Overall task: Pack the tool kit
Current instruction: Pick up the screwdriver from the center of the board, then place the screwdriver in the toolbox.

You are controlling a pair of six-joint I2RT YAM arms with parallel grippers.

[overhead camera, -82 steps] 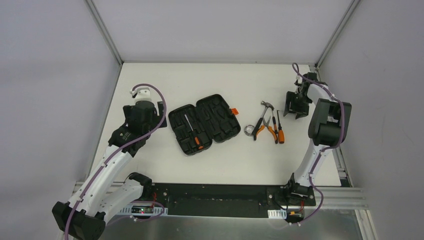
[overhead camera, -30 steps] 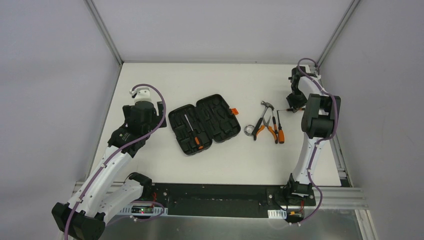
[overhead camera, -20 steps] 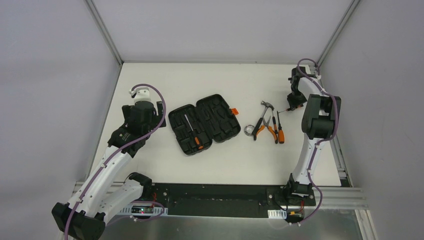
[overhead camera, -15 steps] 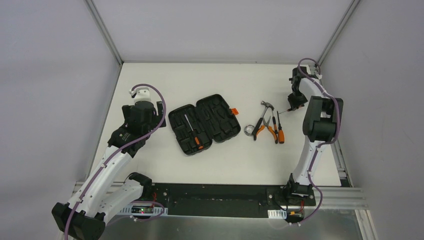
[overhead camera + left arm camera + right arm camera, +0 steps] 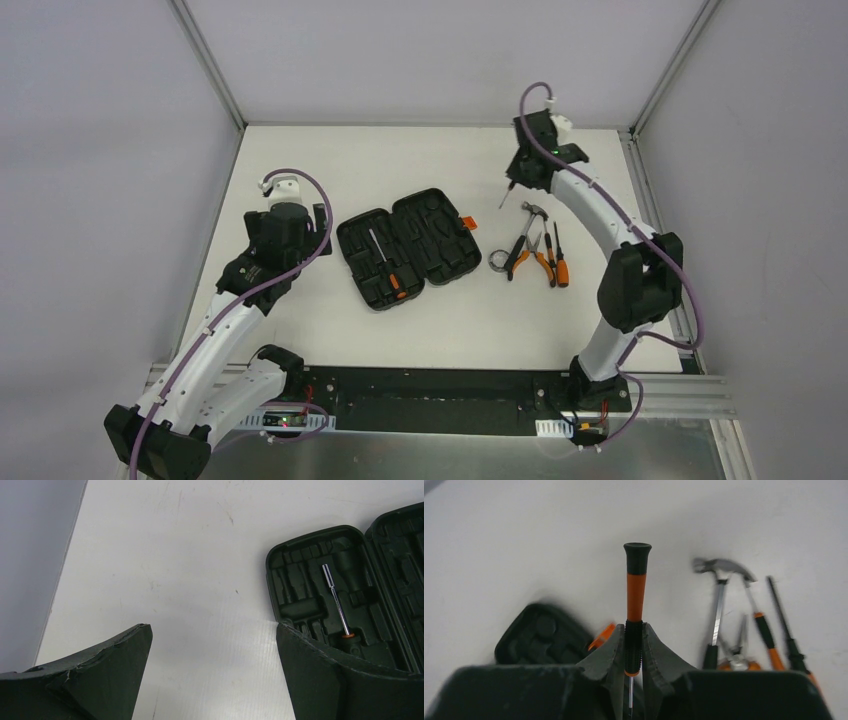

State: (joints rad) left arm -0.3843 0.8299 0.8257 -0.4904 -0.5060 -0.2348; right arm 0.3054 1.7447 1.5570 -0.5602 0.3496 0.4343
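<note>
Carry screwdriver (image 5: 636,587), clamped at lower handle in right claw (image 5: 634,645), left and nearward to open case (image 5: 410,245) on table (image 5: 400,160); turn long axis to match free slot (image 5: 296,577). Hold left claw (image 5: 212,627), spread wide beside case's left end, clear.

Open black case (image 5: 408,248), loose tools (image 5: 545,266) beside
</note>
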